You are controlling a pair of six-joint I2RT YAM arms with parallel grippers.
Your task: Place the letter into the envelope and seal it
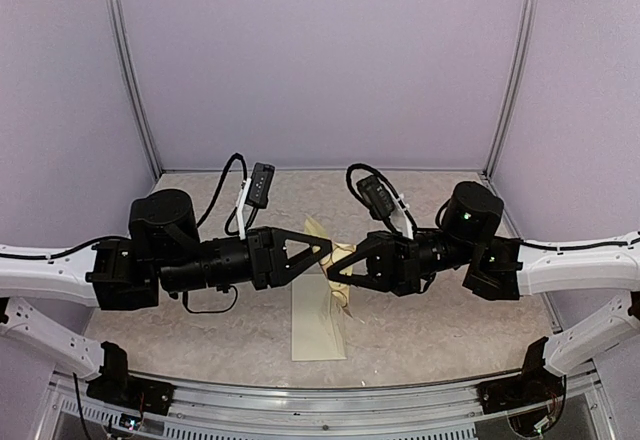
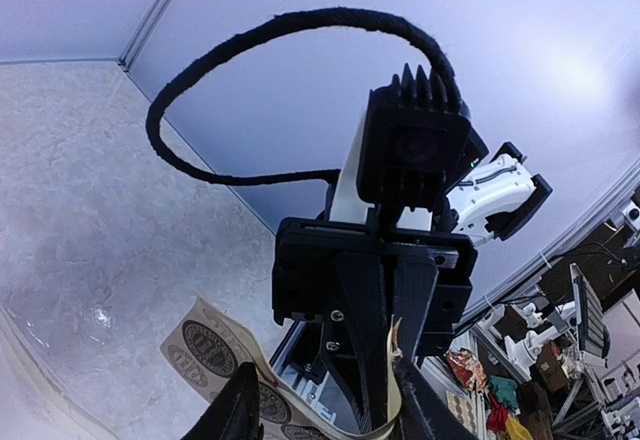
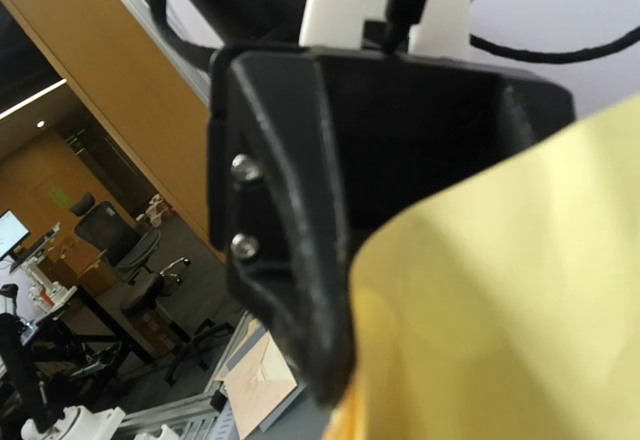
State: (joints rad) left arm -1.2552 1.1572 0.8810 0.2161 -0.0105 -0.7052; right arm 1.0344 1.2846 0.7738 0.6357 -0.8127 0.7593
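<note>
The cream envelope (image 1: 318, 328) lies flat on the table below both grippers. Above it hangs a yellow-tan sticker sheet (image 1: 343, 278) with round brown stickers (image 2: 208, 345). My right gripper (image 1: 342, 266) is shut on one edge of that sheet (image 2: 393, 355). The left gripper (image 1: 327, 251) meets it tip to tip. Its jaws stand apart in the left wrist view (image 2: 325, 415), and the sheet curls through the gap. In the right wrist view the sheet's yellow back (image 3: 520, 290) fills the lower right, in front of the left gripper's black body (image 3: 300, 210). The letter is out of view.
Pale purple walls close the cell on three sides, with a metal post (image 1: 134, 80) in each back corner. A metal rail (image 1: 330, 400) runs along the table's near edge. Black cables (image 1: 232, 175) loop above both wrists.
</note>
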